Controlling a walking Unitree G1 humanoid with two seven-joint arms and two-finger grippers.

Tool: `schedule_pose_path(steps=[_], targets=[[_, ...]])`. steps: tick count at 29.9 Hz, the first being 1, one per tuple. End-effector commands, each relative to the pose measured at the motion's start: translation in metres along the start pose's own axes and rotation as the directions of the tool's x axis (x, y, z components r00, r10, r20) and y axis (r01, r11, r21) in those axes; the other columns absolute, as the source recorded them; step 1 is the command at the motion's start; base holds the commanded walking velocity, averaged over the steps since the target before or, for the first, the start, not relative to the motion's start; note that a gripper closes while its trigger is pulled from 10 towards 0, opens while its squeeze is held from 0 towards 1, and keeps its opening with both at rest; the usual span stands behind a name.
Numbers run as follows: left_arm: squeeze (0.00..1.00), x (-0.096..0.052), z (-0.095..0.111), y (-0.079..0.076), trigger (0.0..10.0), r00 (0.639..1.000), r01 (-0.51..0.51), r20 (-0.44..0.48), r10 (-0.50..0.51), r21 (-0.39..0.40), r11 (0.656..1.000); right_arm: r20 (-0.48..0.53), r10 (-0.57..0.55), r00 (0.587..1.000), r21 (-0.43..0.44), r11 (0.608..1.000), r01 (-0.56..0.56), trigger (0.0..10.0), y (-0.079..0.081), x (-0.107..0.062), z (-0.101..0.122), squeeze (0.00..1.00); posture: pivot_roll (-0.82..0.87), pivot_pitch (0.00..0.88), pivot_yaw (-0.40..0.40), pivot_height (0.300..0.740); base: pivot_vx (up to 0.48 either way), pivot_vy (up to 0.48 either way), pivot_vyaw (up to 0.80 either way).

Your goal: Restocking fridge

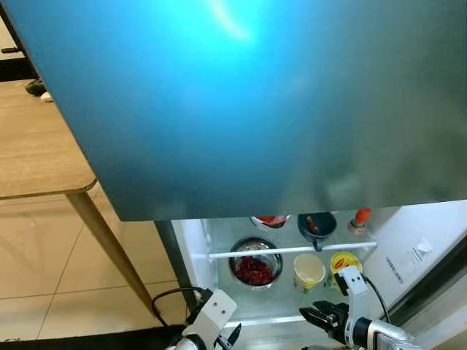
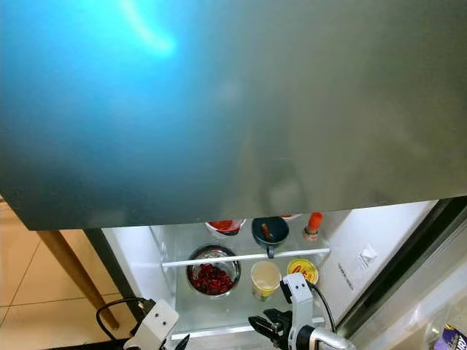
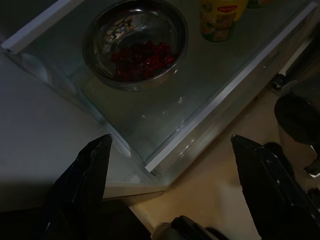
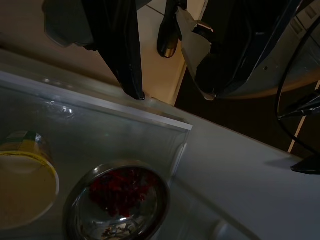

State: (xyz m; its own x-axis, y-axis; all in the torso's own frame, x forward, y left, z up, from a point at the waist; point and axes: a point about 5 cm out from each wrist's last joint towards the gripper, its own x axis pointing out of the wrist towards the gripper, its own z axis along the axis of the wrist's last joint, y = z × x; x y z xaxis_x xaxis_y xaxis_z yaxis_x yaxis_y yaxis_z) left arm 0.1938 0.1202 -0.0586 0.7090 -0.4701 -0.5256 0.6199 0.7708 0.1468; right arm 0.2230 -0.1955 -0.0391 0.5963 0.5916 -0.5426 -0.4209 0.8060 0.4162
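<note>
While the blue fridge door covers the upper frame, we see a steel bowl of red berries shelved at lower centre. Our left gripper hangs spread and empty; the right gripper looks parted. Next we likely fetch another item.

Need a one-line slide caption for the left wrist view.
Open left gripper hovers before the fridge's glass shelf, facing a steel bowl of red berries and a yellow cup.

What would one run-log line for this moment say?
fridge door open | steel bowl of red fruit, yellow cup on glass shelf | left gripper open, empty | right gripper near shelf
</note>
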Motion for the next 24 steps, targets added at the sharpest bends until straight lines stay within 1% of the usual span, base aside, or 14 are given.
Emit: schedule_pose_path(steps=[1,3,5,7,8,9,12,15,18,20,24], targets=[[0.0,0.005,0.012,0.006,10.0,0.999,-0.017,0.043,0.016,0.024,1.0,-0.003,-0.011,1.0,0.009,1.0,0.012,10.0,-0.001,-0.001,-0.002,0.0,-0.06,0.0,-0.002,0.659,0.0,0.0,0.0],[0.0,0.008,0.017,0.005,10.0,0.998,-0.009,0.065,0.007,0.029,1.0,0.007,-0.029,1.0,0.036,0.999,0.029,10.0,-0.003,-0.003,-0.004,0.0,-0.06,0.0,-0.002,0.659,0.0,0.0,0.0],[0.0,0.008,0.017,0.005,10.0,0.998,-0.009,0.065,0.007,0.029,1.0,0.007,-0.029,1.0,0.036,0.999,0.029,10.0,-0.003,-0.003,-0.004,0.0,-0.06,0.0,-0.002,0.659,0.0,0.0,0.0],[0.0,0.01,0.021,0.005,10.0,0.997,-0.005,0.081,0.003,0.033,0.999,0.009,-0.047,0.999,0.05,0.998,0.046,10.0,-0.005,-0.004,-0.005,0.0,-0.06,0.0,-0.002,0.664,0.0,0.0,0.0],[0.0,0.012,0.026,0.005,10.0,0.995,0.0,0.1,-0.005,0.047,0.999,0.005,-0.062,0.998,0.058,0.996,0.061,10.0,-0.006,-0.005,-0.007,0.0,-0.06,0.0,-0.004,0.669,0.0,0.0,0.0],[0.0,0.012,0.026,0.005,10.0,0.995,0.0,0.1,-0.005,0.047,0.999,0.005,-0.062,0.998,0.058,0.996,0.061,10.0,-0.006,-0.005,-0.007,0.0,-0.06,0.0,-0.004,0.669,0.0,0.0,0.0],[0.0,0.018,0.041,0.002,10.0,0.986,0.025,0.161,-0.039,0.088,0.996,0.0,-0.096,0.995,0.074,0.993,0.095,10.0,-0.008,-0.008,-0.011,0.0,-0.06,0.0,-0.001,0.684,0.0,0.0,0.0],[0.0,0.02,0.045,0.0,10.0,0.983,0.032,0.178,-0.05,0.099,0.995,-0.001,-0.102,0.995,0.078,0.992,0.102,10.0,-0.008,-0.008,-0.012,0.0,-0.06,0.0,-0.001,0.689,0.0,0.0,0.0],[0.0,0.024,0.055,-0.003,10.0,0.975,0.044,0.212,-0.067,0.113,0.993,-0.005,-0.109,0.994,0.086,0.99,0.109,10.0,-0.008,-0.008,-0.015,0.0,-0.06,0.0,0.001,0.704,0.0,0.0,0.0],[0.0,0.024,0.055,-0.003,10.0,0.975,0.044,0.212,-0.067,0.113,0.993,-0.005,-0.109,0.994,0.086,0.99,0.109,10.0,-0.008,-0.008,-0.015,0.0,-0.06,0.0,0.001,0.704,0.0,0.0,0.0],[0.0,0.026,0.059,-0.005,10.0,0.971,0.052,0.225,-0.079,0.124,0.991,-0.013,-0.114,0.993,0.094,0.989,0.115,10.0,-0.008,-0.009,-0.018,0.0,-0.06,0.0,0.001,0.724,0.0,0.0,0.0]])
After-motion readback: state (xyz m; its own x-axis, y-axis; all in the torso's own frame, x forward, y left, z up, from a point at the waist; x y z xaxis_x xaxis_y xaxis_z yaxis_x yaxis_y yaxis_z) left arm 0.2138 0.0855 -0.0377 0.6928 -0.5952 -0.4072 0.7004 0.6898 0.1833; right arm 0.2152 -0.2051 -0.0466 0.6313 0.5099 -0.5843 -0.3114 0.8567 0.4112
